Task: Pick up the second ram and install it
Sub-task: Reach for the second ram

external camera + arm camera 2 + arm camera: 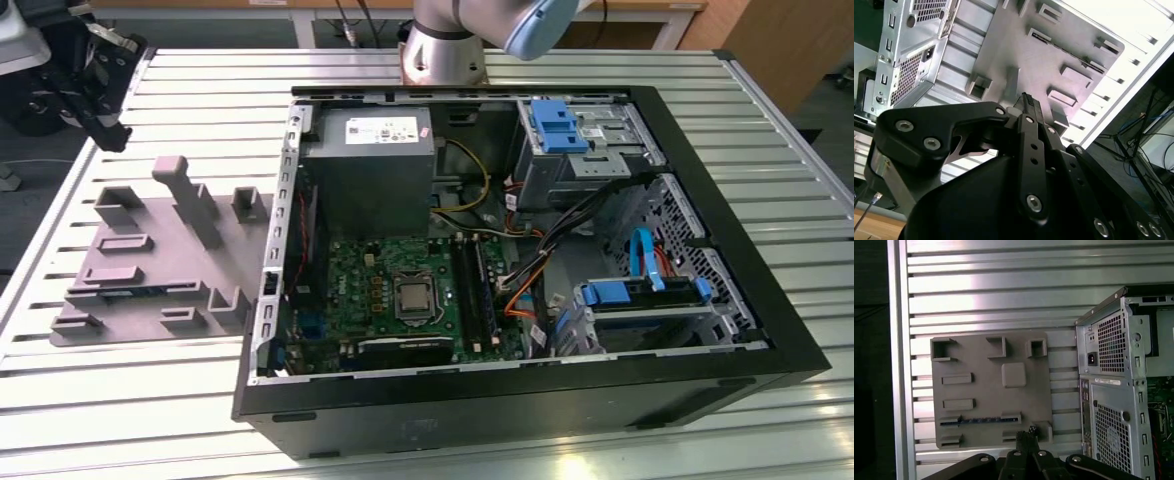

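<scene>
While I am hanging high over the ribbed metal table (1004, 290), my claw (1027, 436) is pinching its two fingers (1030, 125) tight together, and nothing is sitting between them. Down below, the second ram (979, 420) is lying flat in a long slot of the gray tray (979, 390), with a small block hugging each end, and my claw is not touching it. Farther out, the open computer case (1114, 390) is standing just beside the tray on the table, and in the exterior view the tray is sitting at the case's side toward the exterior view's left.
</scene>
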Tool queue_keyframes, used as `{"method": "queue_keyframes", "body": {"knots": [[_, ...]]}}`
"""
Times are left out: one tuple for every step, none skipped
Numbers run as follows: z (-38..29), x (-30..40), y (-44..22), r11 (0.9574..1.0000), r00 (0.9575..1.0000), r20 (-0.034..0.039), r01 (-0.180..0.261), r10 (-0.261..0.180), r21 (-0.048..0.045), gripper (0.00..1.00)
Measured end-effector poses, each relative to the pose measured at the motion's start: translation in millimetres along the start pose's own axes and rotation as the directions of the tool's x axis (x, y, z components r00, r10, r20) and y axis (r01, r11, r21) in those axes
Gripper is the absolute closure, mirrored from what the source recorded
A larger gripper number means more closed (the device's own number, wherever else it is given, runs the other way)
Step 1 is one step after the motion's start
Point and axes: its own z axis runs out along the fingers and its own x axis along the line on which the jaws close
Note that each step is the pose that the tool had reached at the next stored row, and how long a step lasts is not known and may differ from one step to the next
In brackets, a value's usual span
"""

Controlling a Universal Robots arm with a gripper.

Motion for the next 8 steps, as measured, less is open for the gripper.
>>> {"method": "queue_keyframes", "body": {"knots": [[0.0,0.6,-0.1,1.0000,1.0000,0.0001,0.000,0.000,0.0000,0.89],[0.0,0.7,-0.1,1.0000,1.0000,0.0001,0.000,0.000,-0.0001,0.89],[0.0,0.7,-0.1,1.0000,1.0000,0.0001,0.000,0.000,-0.0001,0.89],[0.0,0.7,-0.1,1.0000,1.0000,0.0001,0.000,0.000,0.0000,0.89],[0.0,0.8,-0.1,1.0000,1.0000,0.0000,0.000,0.000,0.0000,0.89],[-0.1,1.1,-0.2,1.0000,1.0000,0.0000,0.000,0.000,0.0001,0.89],[-0.1,1.9,-0.7,1.0000,1.0000,0.0001,0.000,0.000,0.0000,0.89],[-0.1,3.3,-1.6,1.0000,1.0000,0.0001,0.000,0.000,0.0000,0.89]]}}
